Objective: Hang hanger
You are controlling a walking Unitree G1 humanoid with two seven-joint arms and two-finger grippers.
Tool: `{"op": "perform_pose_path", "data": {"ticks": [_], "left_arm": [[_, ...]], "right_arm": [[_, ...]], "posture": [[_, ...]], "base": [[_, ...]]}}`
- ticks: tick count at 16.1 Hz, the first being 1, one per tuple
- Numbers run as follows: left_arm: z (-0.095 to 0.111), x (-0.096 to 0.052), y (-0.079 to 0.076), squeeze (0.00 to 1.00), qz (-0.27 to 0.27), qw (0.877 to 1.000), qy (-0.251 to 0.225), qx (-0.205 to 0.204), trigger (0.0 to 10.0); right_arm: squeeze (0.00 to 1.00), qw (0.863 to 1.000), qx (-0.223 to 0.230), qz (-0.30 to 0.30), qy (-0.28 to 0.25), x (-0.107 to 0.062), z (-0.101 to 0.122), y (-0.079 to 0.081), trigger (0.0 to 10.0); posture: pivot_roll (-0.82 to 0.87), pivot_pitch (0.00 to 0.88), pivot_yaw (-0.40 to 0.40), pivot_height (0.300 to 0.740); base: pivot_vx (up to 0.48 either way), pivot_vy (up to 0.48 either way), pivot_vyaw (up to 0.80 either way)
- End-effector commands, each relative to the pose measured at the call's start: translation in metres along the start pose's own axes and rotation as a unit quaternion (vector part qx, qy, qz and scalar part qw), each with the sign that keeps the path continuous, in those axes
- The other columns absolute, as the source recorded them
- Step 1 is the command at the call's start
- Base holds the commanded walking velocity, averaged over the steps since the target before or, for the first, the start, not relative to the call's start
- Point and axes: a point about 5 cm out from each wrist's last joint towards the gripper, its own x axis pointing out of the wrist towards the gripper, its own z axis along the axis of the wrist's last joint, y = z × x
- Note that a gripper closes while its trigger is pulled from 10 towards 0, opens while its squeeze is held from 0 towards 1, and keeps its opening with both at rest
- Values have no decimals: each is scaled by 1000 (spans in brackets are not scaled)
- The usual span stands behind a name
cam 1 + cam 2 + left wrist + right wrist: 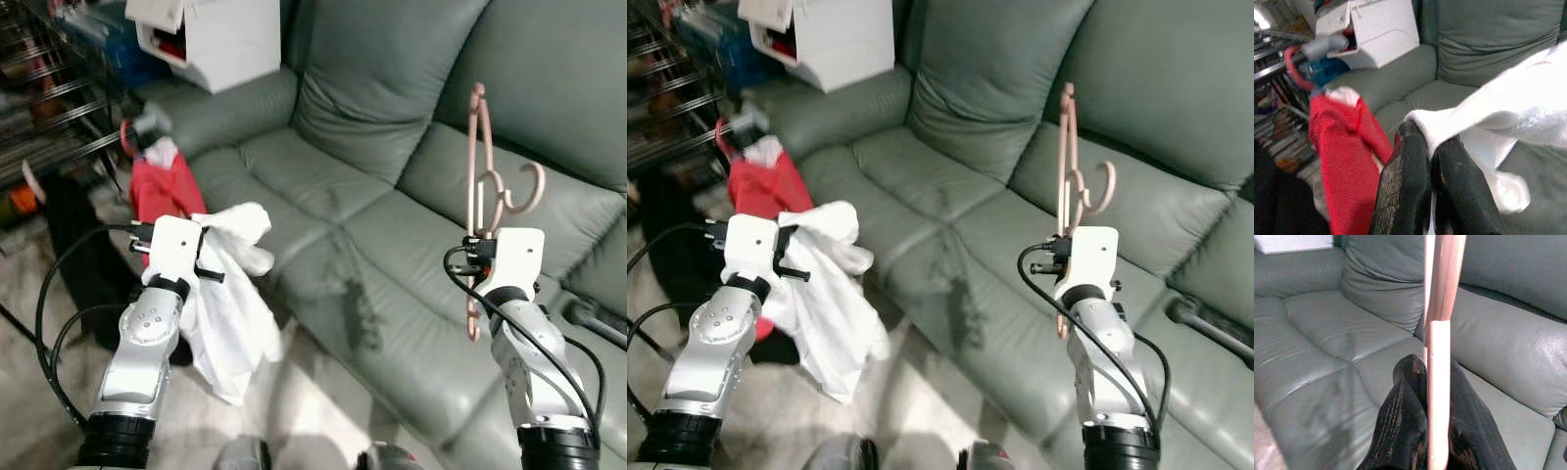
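Left eye view showed a pale pink hanger [477,186] clamped upright in the right end effector [1436,377], long axis vertical, hook [526,189] curling sideways above the grey sofa [392,98]. Opposite, the left end effector [1427,147] was pinched on a white cloth [230,294] hanging below it. Beyond that, a white box [220,34] held something red.

a grey-green leather sofa [392,176] is seen across most of the scene, with broad seat cushions and plump back cushions, their surface creased and faintly glossy under soft indoor light. a white box [211,39] is set on the sofa's left armrest. dark wire shelving [44,88] is crowded at the far left. a pale floor [294,411] is glimpsed below the sofa's front edge, partly shadowed. a dark handle-like object [593,321] is laid near the sofa's right end.
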Motion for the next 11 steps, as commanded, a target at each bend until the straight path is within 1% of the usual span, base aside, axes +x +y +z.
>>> {"op": "perform_pose_path", "data": {"ticks": [1, 2, 3, 4, 5, 7, 9, 10, 11], "left_arm": [[9, 0, 10, 0, 18, 1000, -18, 11, 10000], [8, 0, 10, 0, 19, 1000, -17, 12, 10000], [8, 0, 10, 0, 20, 1000, -16, 13, 10000], [7, -1, 10, 0, 20, 1000, -15, 13, 10000], [4, -1, 9, 0, 20, 1000, -14, 16, 10000], [-5, -3, 10, 0, 13, 998, -5, 54, 10000], [-15, -7, 18, 0, 22, 999, 10, 39, 10000], [-20, -11, 22, 0, 29, 999, 17, 30, 10000], [-22, -13, 23, 0, 32, 999, 19, 29, 10000]], "right_arm": [[0, 1000, -9, 11, -15, 2, 6, 7, 10000], [0, 1000, -6, 22, 0, 1, 3, 8, 10000], [0, 1000, -8, 25, -2, 2, 3, 8, 10000], [0, 1000, -9, 28, -4, 2, 2, 8, 10000], [0, 1000, -5, 28, -7, 2, 0, 8, 10000], [0, 999, 5, 31, -14, 3, 0, 9, 10000], [0, 999, 2, 39, -21, 5, -2, 13, 10000], [0, 999, 7, 39, -21, 6, -2, 15, 10000], [0, 999, 16, 39, -20, 7, -2, 16, 10000]], "posture": [[-69, 0, 14, 740], [-66, 0, 11, 740], [-63, 0, 11, 740], [-59, 0, 8, 740], [-52, 0, 6, 740], [-21, 0, -2, 740], [3, 0, -5, 740], [8, 0, -7, 740], [22, 0, -7, 740]], "base": [[-296, 0, 0], [-292, 0, 0], [292, 0, 0], [-300, 0, 0], [0, 0, 0], [0, 0, 0], [0, 0, 631], [0, 0, 800], [0, 0, 800]]}}
